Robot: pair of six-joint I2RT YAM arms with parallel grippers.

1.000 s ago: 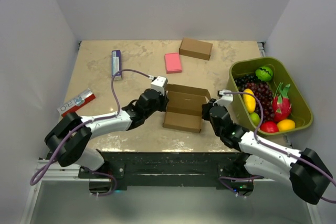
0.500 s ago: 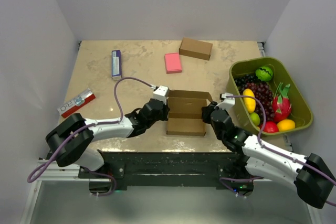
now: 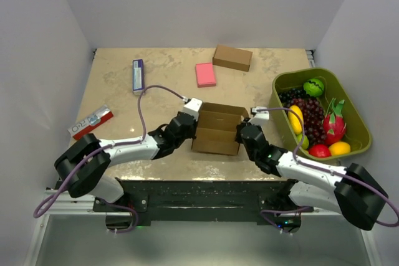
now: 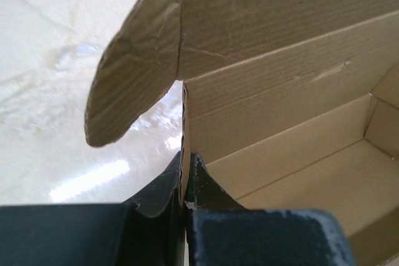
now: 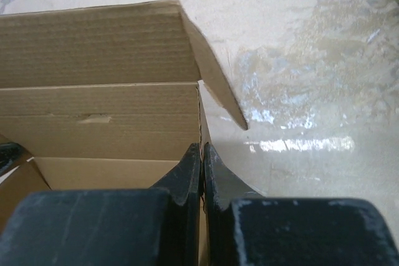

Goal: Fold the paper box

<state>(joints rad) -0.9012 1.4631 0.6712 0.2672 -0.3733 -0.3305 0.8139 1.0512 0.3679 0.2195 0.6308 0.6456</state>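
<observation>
The paper box (image 3: pixel 217 129) is plain brown cardboard, standing open-topped near the table's front middle, with its lid flap up at the back. My left gripper (image 3: pixel 193 128) is shut on the box's left side wall (image 4: pixel 185 123); a rounded ear flap (image 4: pixel 134 73) sticks out beyond it. My right gripper (image 3: pixel 240 132) is shut on the box's right side wall (image 5: pixel 201 129); a side flap (image 5: pixel 215 73) angles outward past it. The box's inside (image 4: pixel 299 154) shows empty in both wrist views.
A ready-made brown box (image 3: pixel 232 58) and a pink block (image 3: pixel 205 74) lie at the back. A purple-white packet (image 3: pixel 138 76) and a red-white packet (image 3: pixel 91 121) lie at the left. A green bin (image 3: pixel 283 85) with fruit stands at the right.
The box is still standing open with its walls up. Both grippers moved slightly down, holding the two side walls.
</observation>
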